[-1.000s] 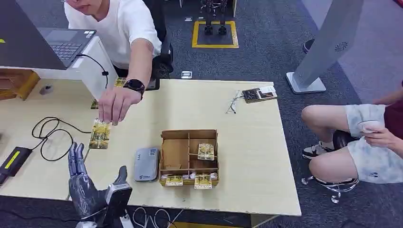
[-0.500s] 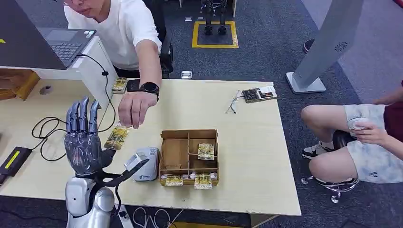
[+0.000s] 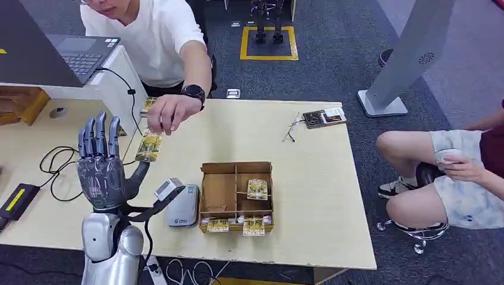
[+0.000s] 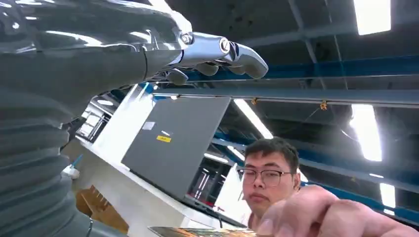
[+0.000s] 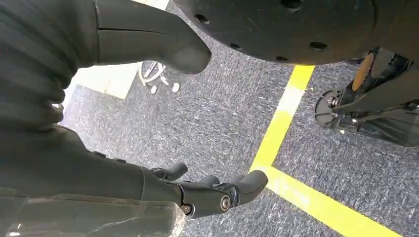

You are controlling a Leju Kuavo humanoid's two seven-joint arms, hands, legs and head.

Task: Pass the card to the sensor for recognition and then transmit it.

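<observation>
Raising my left hand point(image 3: 100, 172) with fingers spread and empty, I saw a person's hand point(image 3: 169, 113) dangling the card point(image 3: 148, 146) just beside it, print unreadable.

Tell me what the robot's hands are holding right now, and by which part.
Nothing. The left hand is raised with fingers spread; the card is held by its top edge in the person's hand. The right hand hangs empty.

The table point(image 3: 309, 178) is seen from high above by the head view, which is directed forward and down. The left wrist view is placed close behind the left hand point(image 4: 217, 52) and directed upward to the ceiling; the person point(image 3: 148, 35) and laptop point(image 4: 173, 143) are shared with the head view. The right wrist view is directed down at the floor point(image 5: 207, 133).
</observation>
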